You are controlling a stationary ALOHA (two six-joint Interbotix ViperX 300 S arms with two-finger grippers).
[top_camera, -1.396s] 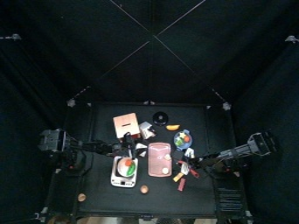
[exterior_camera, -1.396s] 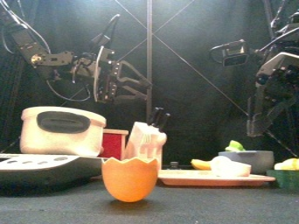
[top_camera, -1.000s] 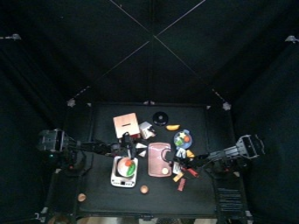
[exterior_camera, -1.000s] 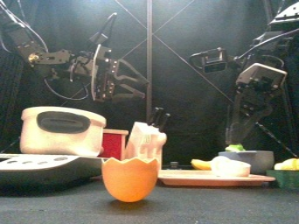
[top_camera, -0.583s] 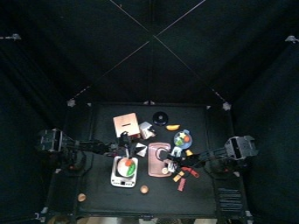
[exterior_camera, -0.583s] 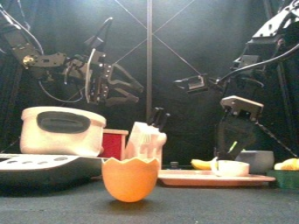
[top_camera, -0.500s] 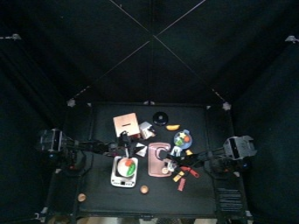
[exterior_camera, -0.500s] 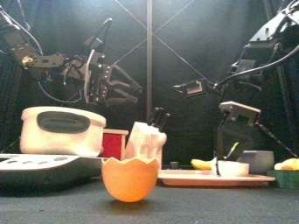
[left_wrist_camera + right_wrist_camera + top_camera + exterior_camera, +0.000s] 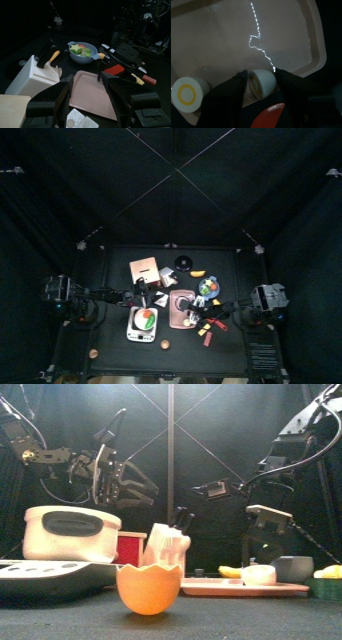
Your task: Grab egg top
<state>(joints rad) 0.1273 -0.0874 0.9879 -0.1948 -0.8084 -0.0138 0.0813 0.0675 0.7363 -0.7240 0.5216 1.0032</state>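
Note:
The egg top (image 9: 261,82), a white half shell, lies on the pink tray (image 9: 224,40). It also shows as a small white piece (image 9: 259,574) in the front view. My right gripper (image 9: 261,75) hangs low over it, open, with one jaw on each side of the shell. In the front view the right gripper (image 9: 263,544) is just above the tray (image 9: 214,589). An orange egg bottom (image 9: 147,589) stands at the table's front. My left gripper (image 9: 87,87) is open and empty, held high on the left (image 9: 114,479).
A white slice with a yellow ring (image 9: 186,92) lies on the tray beside the shell. A blue bowl (image 9: 83,52) of green pieces, a white box (image 9: 70,532), a toy cooktop with a pot on it and a white holder (image 9: 167,544) crowd the table's middle.
My right arm has moved a little left and down at the pink tray, where its jaws now stand around the egg top. The left arm has barely shifted.

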